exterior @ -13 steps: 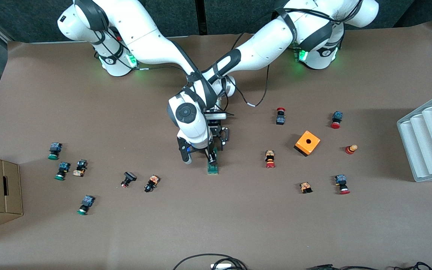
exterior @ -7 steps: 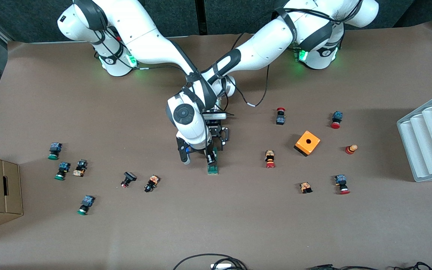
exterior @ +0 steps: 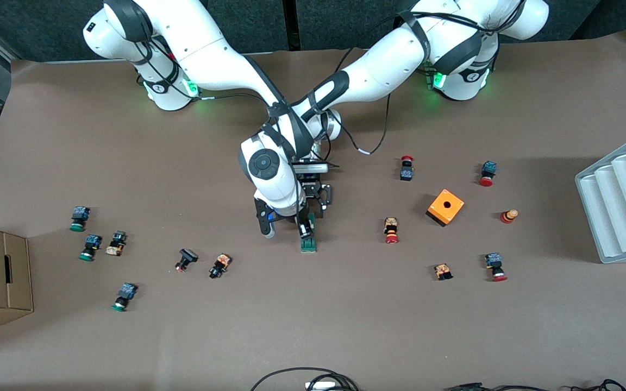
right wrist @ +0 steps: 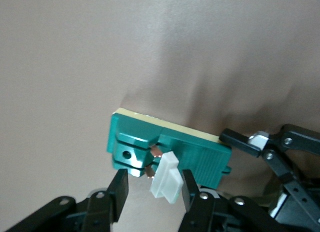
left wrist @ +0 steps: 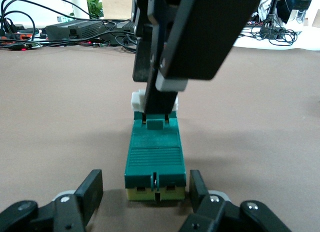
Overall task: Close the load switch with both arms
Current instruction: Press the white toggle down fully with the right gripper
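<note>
Near mid-worktop [exterior: 345, 326], the green load switch [exterior: 307, 244] lies flat. Left pincer [left wrist: 145, 192] is spread open, its fingers flanking the switch's end without a grip. Right pincer [right wrist: 150, 184], part open, straddles the white lever [right wrist: 166, 178] without clamping it.

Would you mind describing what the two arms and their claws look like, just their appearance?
Both arms are glossy white with rounded jointed segments, black bands and thin black cables along them. Green lights glow at each base. The right arm has a dark grey round cap at its wrist. The left arm trails a loose black cable. The left claw and right claw are black, with two angular fingers and silver screws.
</note>
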